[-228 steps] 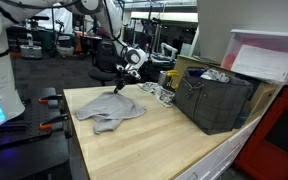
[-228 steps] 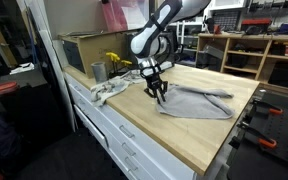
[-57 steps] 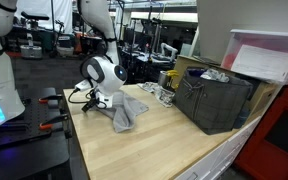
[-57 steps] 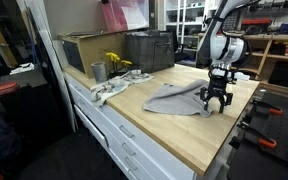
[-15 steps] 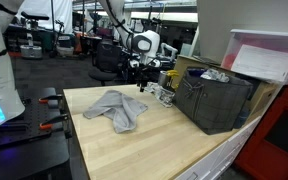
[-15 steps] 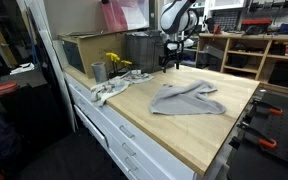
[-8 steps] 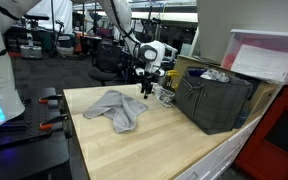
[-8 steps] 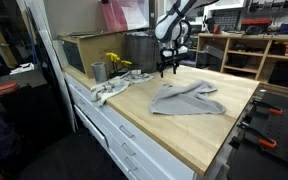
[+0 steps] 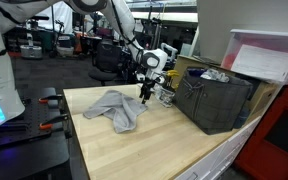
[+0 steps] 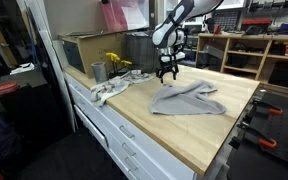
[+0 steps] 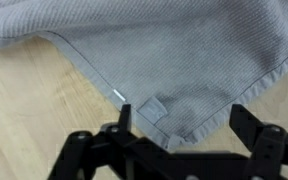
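Observation:
A crumpled grey towel [image 9: 116,108] lies on the wooden bench top [image 9: 154,140]; it also shows in an exterior view as the towel [image 10: 189,98]. My gripper [image 9: 144,93] hangs open just above the towel's edge nearest the dark bin, and appears as the gripper [image 10: 167,76] from the opposite side. In the wrist view the gripper [image 11: 184,128] straddles a hemmed corner of the towel [image 11: 174,60] with a small sewn tag [image 11: 152,107]. Its dark fingers [image 11: 246,120] stand wide apart with nothing held between them.
A dark bin [image 9: 216,100] with items stands on the bench beside the gripper, also seen as the bin [image 10: 149,50]. A metal cup [image 10: 98,71], yellow item [image 10: 114,62] and pale cloth [image 10: 109,88] sit near the bench's front edge. A cardboard box [image 10: 84,48] stands behind.
The gripper has moved across toward the bin, to the towel's corner. It opened fully. The towel has shifted and changed shape.

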